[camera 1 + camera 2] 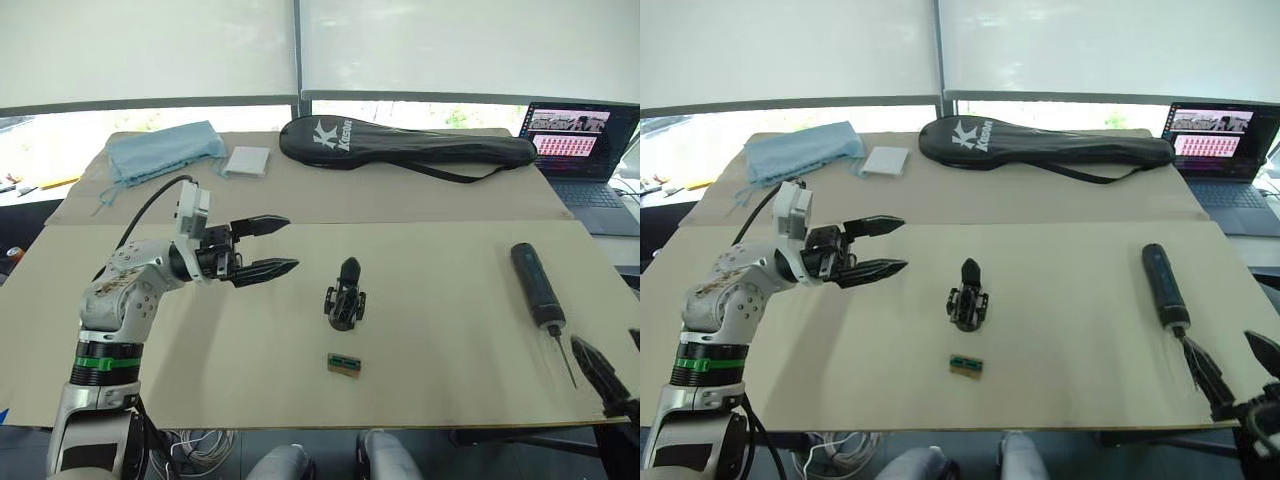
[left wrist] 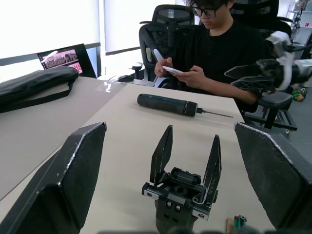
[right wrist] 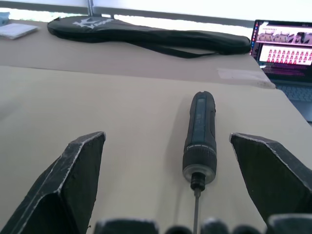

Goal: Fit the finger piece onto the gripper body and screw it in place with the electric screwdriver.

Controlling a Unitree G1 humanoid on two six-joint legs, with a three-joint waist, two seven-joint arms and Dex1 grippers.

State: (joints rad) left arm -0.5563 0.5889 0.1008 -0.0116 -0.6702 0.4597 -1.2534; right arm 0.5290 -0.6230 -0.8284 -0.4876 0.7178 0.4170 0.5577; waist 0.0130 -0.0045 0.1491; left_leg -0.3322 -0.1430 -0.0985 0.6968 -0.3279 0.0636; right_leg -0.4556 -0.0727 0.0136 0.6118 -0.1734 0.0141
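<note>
Left gripper [image 1: 278,246], black fingers spread and empty, hovers left of the small black blocky gripper body [image 1: 345,298] at mid-table — rigid, light, best pinched across its round base. Farther right lies the thick matte-black cylindrical electric screwdriver [image 1: 537,285], likely heavier and smooth — grasp mid-barrel. Right gripper [image 1: 1230,377], fingers spread, moves quickly near its bit.

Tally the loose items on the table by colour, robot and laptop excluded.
Black: 3, the gripper body, the electric screwdriver, the racket bag
Blue: 1, the cloth
White: 1, the flat pad
Green-and-brown: 1, the small box
Total: 6
</note>
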